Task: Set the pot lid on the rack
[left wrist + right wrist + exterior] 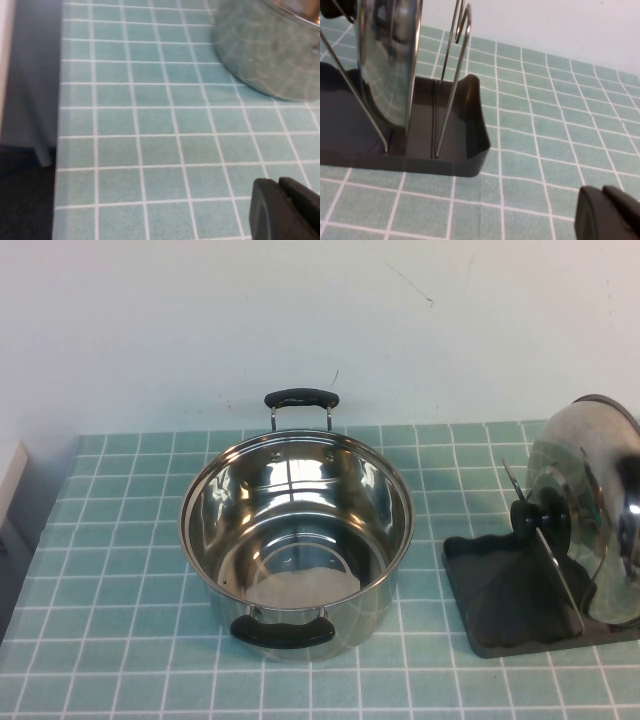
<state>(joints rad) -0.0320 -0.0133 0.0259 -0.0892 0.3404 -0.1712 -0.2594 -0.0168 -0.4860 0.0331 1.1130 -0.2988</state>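
Teal-tiled tabletop (120, 540) under a plain white wall (300, 310). Centred on it, a deep steel pot (297, 540) with two black handles, open and shiny inside. Right of the pot and apart from it, the dark grey rack (500, 590), flat on the tiles. Standing on edge in the rack, the pot lid (590, 500), upright between thin wire dividers (451, 75), black knob (540, 520) turned toward the pot. Left gripper (287, 207) low over bare tiles near the pot's outer wall, holding nothing; jaw state: cannot tell. Right gripper (610, 215) just beyond the rack's end, clear of lid and rack, holding nothing; jaw state: cannot tell.
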